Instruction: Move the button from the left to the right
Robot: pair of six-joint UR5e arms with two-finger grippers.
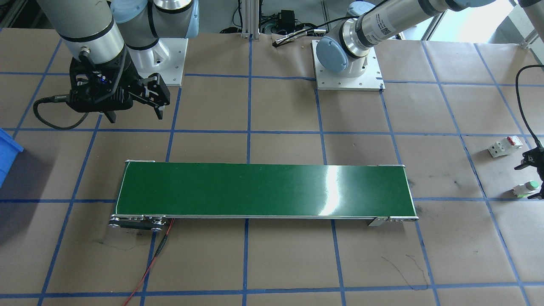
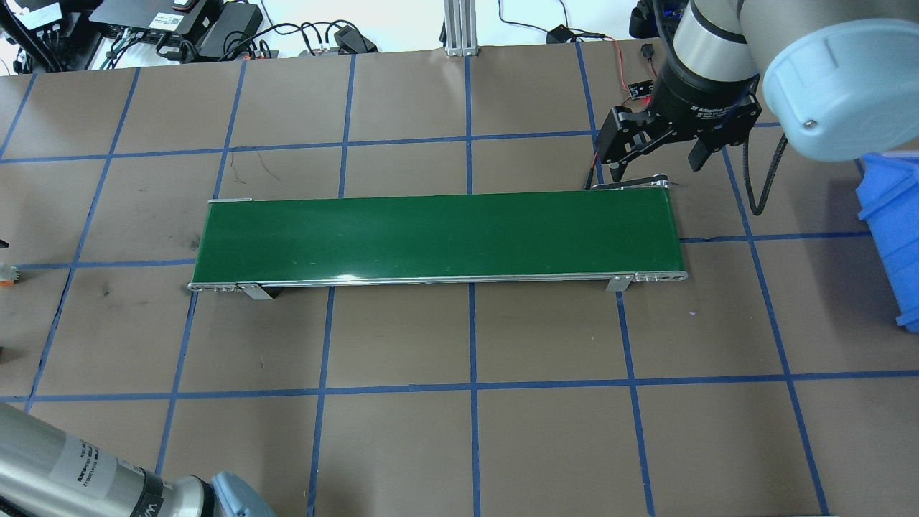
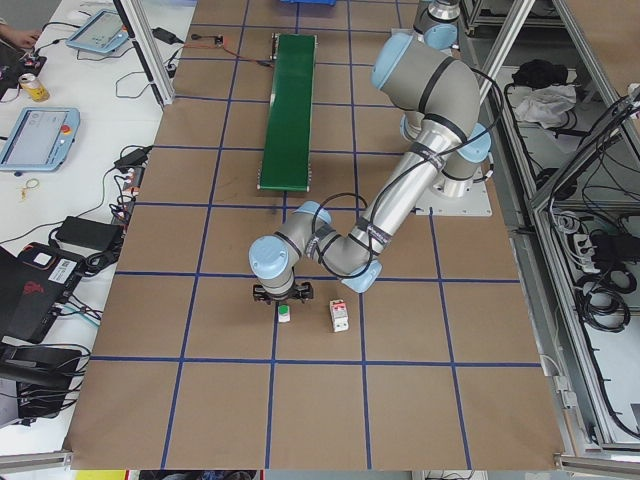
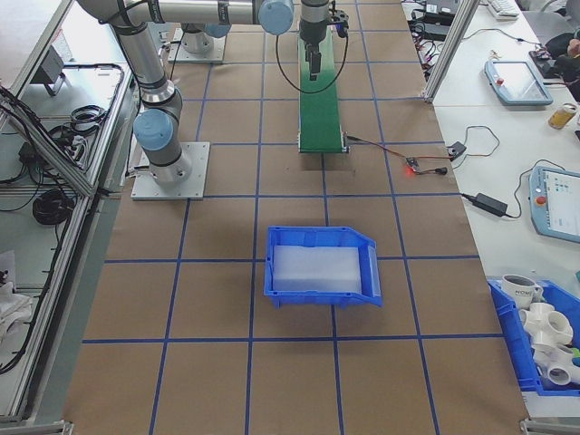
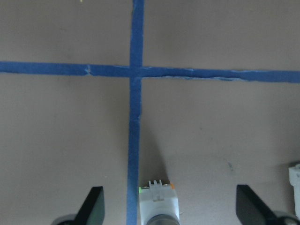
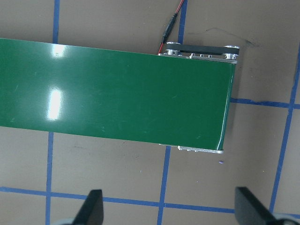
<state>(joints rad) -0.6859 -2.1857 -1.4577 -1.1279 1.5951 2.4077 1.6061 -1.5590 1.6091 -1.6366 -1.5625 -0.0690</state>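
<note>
Over the button (image 5: 158, 204) the left gripper (image 5: 171, 210) hovered, jaws spread | step: reach | next: descend, clamp | right gripper (image 6: 171, 208) spread, idle above belt (image 6: 117, 95)

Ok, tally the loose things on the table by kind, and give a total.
Push-button switch, green cap: 1
White breaker with red part: 1
Green conveyor belt: 1
Blue bin with white tray: 1
Total: 4

belt (image 1: 263, 190): top is bare end to end, nothing on it to dodge
button (image 1: 526, 188): bare paper on both sides, left gripper (image 5: 169, 206) fingers straddle it wide
breaker (image 1: 504, 146): stands near the button
blue bin (image 4: 322, 265): well apart from the belt's end
</note>
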